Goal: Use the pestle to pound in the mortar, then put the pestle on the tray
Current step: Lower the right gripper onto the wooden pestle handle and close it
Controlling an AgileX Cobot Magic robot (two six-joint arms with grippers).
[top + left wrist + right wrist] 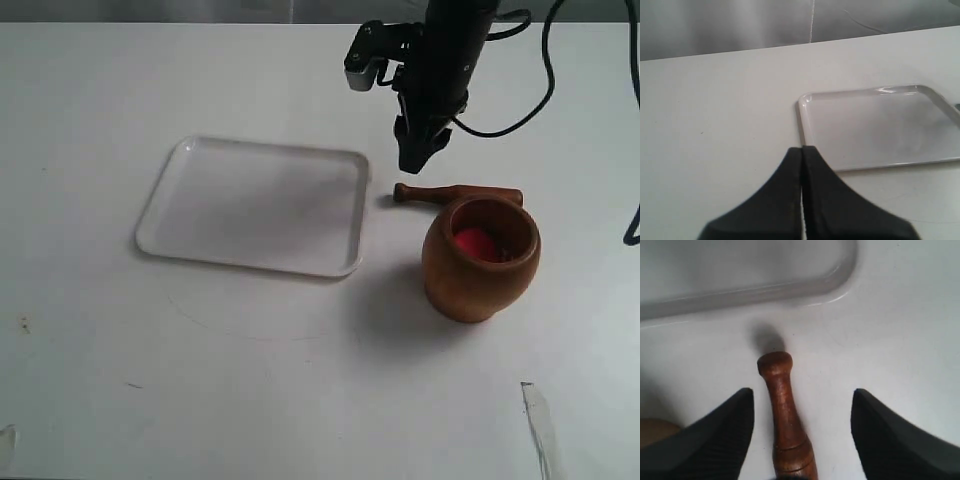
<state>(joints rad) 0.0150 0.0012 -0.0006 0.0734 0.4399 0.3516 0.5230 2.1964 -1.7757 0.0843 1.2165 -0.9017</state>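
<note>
The brown wooden mortar [481, 258] stands upright on the white table, with something red [473, 242] inside it. The dark pestle [455, 193] lies flat on the table just behind the mortar, its small knob pointing toward the white tray [255, 205] on the left. My right gripper [418, 160] hangs just above the pestle's thin end. In the right wrist view this gripper [802, 392] is open, with the pestle [782, 410] lying between its fingers and untouched. My left gripper [801, 149] is shut on nothing, well away from the tray [875, 125].
Black cables [520, 110] trail from the right arm over the table's back right. A pale strip [540, 425] lies near the front right. The tray's rounded corner [840, 275] sits a short way past the pestle's knob. The mortar's side [655, 432] shows beside one right finger.
</note>
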